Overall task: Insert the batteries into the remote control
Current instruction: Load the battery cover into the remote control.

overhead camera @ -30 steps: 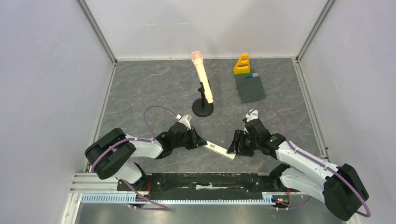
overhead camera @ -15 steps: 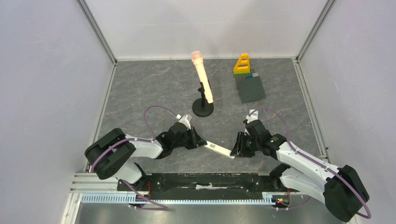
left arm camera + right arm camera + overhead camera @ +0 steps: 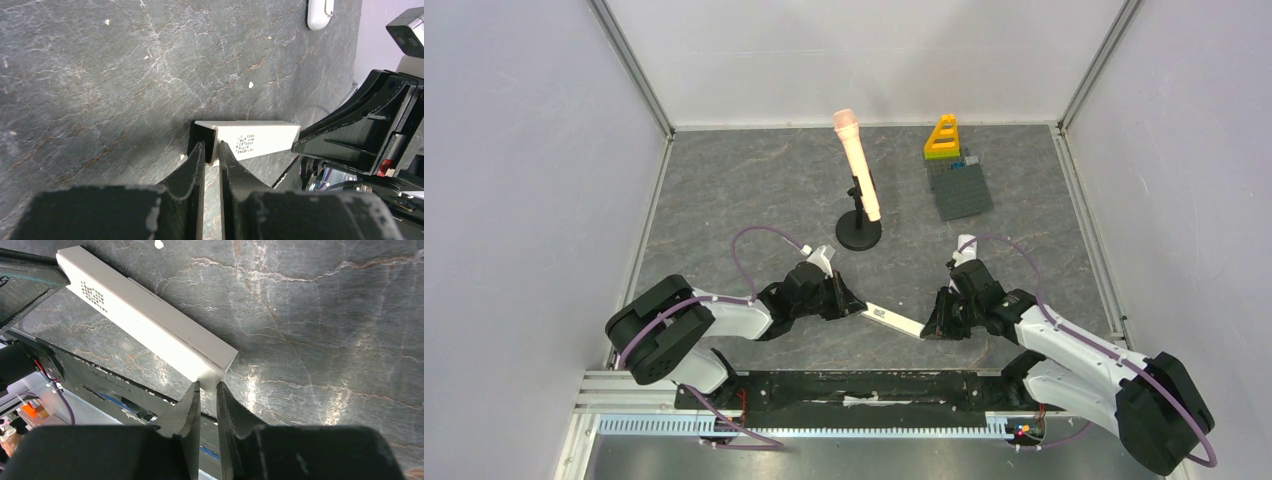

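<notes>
The remote (image 3: 894, 320) is at 6 o'clock on the table (image 3: 724, 190), a slim white bar slung between your two arms. Going by the shadow in the wrist views, it seems just clear of the slate. At its 10 o'clock end, your left gripper (image 3: 858, 307) is pressed hard onto the dark end cap (image 3: 200, 142), fingers nearly together. That's your anchor. At the 4 o'clock end, your right gripper (image 3: 930, 325) has its fingers (image 3: 194, 395) snug on either side of the corner. It looks like a pinch, with no daylight that I can see. The printed label (image 3: 92, 290) faces the cameras, so I'd guess that's the back side. The two-ended hold is probably there to stop the body twisting while the cover is worked.

The batteries? I can't pick them out anywhere.

Further out, at 12 o'clock, there's the pink microphone (image 3: 856, 165) on its black stand (image 3: 859, 232). At 1 o'clock sits the grey plate (image 3: 964, 192) with the yellow block (image 3: 942, 138). Both are well apart from the action.
</notes>
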`<state>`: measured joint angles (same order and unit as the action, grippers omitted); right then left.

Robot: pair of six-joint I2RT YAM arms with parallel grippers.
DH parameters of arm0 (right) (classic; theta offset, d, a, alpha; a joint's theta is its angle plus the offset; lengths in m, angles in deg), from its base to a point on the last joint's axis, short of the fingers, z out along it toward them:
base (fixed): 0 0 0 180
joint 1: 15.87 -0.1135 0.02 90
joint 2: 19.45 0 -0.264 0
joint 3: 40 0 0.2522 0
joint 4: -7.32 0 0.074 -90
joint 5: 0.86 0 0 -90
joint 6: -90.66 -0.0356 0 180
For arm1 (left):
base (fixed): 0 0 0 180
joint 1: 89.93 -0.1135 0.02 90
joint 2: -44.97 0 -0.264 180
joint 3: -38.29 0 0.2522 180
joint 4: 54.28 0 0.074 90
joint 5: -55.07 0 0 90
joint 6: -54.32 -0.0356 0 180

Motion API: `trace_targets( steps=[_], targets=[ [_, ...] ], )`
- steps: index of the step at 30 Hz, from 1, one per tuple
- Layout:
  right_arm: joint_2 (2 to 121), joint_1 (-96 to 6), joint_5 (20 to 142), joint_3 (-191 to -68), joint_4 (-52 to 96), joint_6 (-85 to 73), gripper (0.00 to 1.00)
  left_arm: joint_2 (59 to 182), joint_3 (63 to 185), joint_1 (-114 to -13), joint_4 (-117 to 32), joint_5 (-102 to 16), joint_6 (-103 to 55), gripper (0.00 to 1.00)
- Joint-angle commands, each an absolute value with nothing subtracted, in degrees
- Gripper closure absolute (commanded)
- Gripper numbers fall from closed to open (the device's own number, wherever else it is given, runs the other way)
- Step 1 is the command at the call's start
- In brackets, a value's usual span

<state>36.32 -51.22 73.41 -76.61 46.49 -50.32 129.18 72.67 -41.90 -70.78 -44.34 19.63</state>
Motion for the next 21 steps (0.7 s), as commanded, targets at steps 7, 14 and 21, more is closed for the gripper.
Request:
trace_targets(
  steps=[7,14,21],
  targets=[
    [39.3,-51.3,72.3,-75.2,41.0,-51.0,0.91,132.1,70.3,-40.7,-66.9,-48.7,15.1,0.97],
    [41.8,-51.1,71.7,-75.9,39.6,-50.9,0.92,135.6,70.2,-39.7,-73.2,-52.6,10.2,0.83],
    [43.7,-50.5,71.6,-76.7,39.6,-50.2,0.94,137.1,70.5,-37.8,-75.5,-53.8,8.3,0.75]
  ],
)
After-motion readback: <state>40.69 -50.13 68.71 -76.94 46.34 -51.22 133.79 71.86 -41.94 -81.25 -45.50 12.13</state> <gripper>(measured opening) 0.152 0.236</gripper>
